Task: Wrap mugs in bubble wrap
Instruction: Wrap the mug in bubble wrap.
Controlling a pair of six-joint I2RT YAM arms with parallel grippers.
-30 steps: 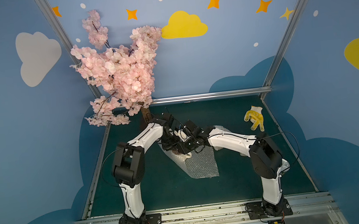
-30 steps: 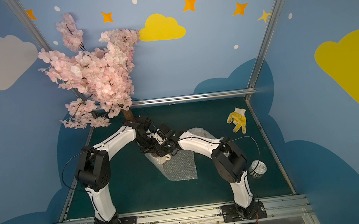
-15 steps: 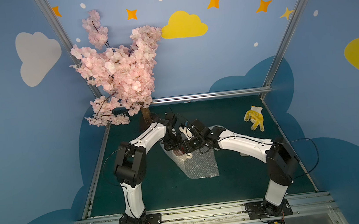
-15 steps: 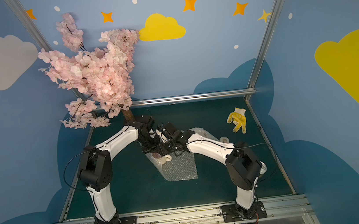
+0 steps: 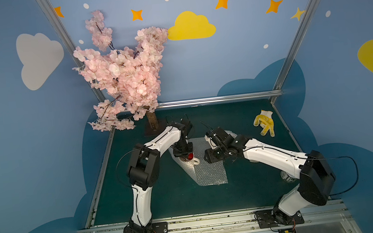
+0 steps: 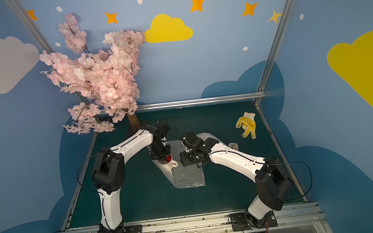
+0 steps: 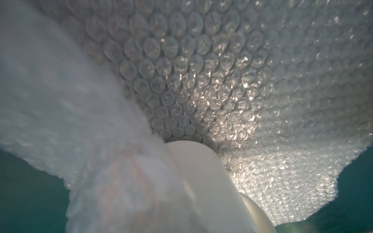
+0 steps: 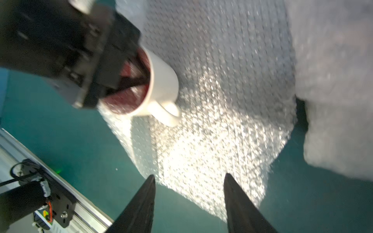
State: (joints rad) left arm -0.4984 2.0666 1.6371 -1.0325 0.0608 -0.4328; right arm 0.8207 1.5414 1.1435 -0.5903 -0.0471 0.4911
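Since a second ago the right arm has pulled back from the mug [image 5: 188, 161], its elbow now low near the front rail. Dark green matting [image 5: 166, 196] covers the floor; blue walls carry painted clouds and stars, with a pink blossom tree [image 5: 123, 76] at the back left. No readable writing shows. The left gripper [image 8: 129, 80], pressed together, reaches into the red-lined mug standing on the bubble wrap [image 5: 208, 169] at centre. The right gripper [image 8: 188, 193] hovers spread and empty. A yellow glove [image 5: 264, 122] lies back right.
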